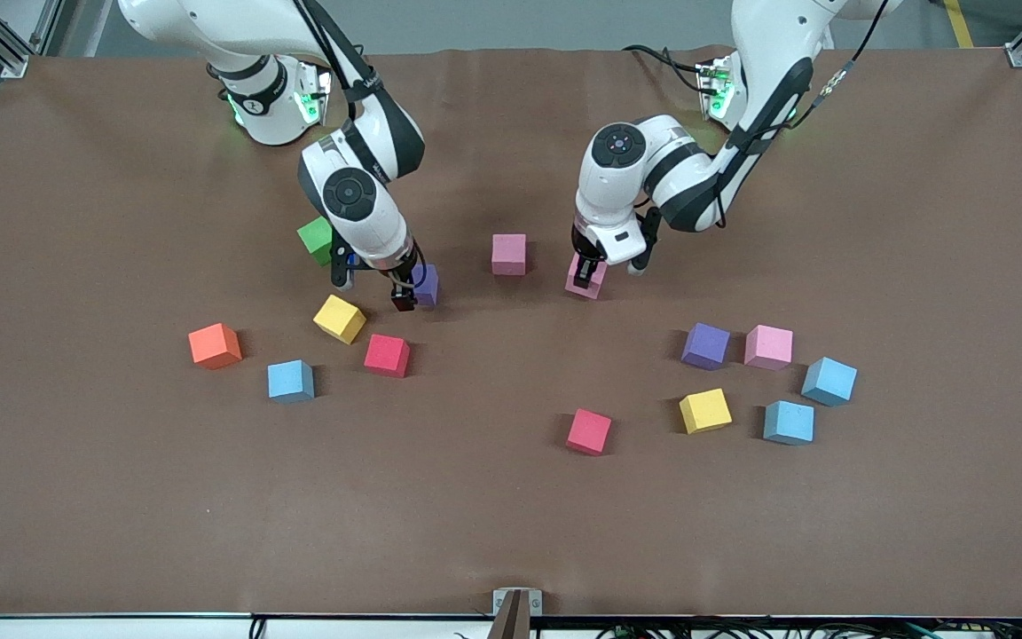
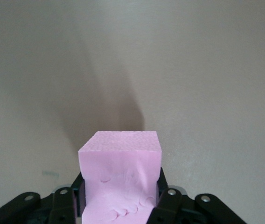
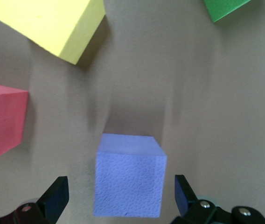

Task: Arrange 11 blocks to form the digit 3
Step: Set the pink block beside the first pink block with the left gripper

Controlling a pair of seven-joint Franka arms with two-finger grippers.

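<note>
Brown matting covers the table, where loose blocks lie scattered. Using the lone pink cube near mid-table as landmark: the left gripper beside it pinches another pink block, while the right gripper, fingers spread, straddles a purple block toward the right arm's end.

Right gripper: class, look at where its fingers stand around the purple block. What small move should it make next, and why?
Probably lower a little further before closing the fingers. The right gripper is still a little high over the purple block, with its open fingers on either side and gaps still showing, so the block is not yet gripped. The left gripper already holds a pink block.
</note>
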